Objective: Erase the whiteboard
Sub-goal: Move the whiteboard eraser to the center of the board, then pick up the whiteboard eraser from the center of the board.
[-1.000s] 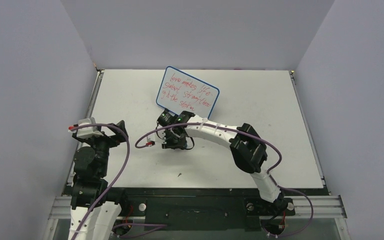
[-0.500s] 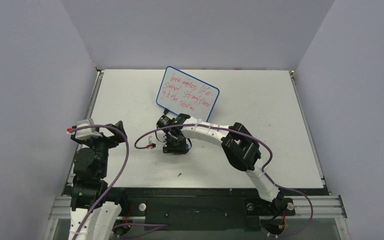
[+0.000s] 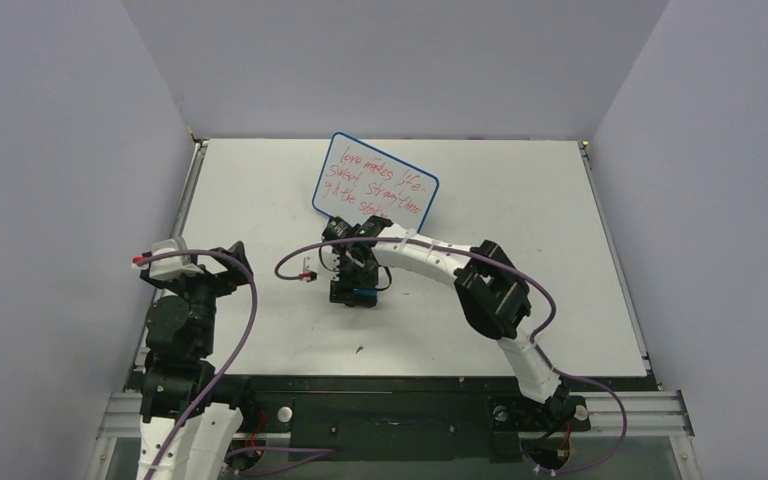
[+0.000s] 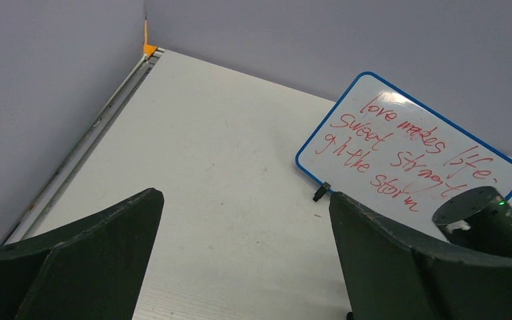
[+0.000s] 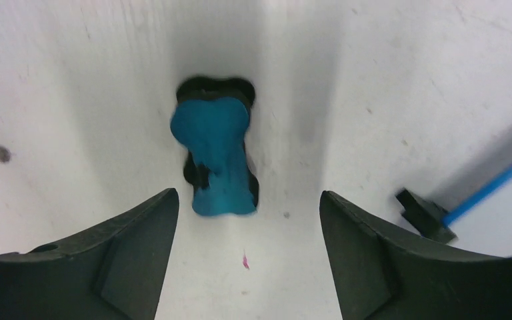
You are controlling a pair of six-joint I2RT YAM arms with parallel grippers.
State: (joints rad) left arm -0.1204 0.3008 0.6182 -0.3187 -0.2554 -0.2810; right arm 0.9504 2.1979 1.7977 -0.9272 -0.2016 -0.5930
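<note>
Presently, left gripper (image 4: 241, 217) spread and empty, lower left. Right gripper (image 5: 248, 200) spread over eraser (image 5: 217, 157) at mid-frame, not gripping it. Whiteboard (image 3: 375, 185) stands just beyond, upper centre. Judged light, stiff, easily tipped; steady it by an edge. Written face toward arms; long axis upper left to lower right.

R gripper (image 5: 248, 197) opened wide; eraser (image 5: 215, 157) now lies loose under it. Its wrist moved a bit toward 12 o'clock.
</note>
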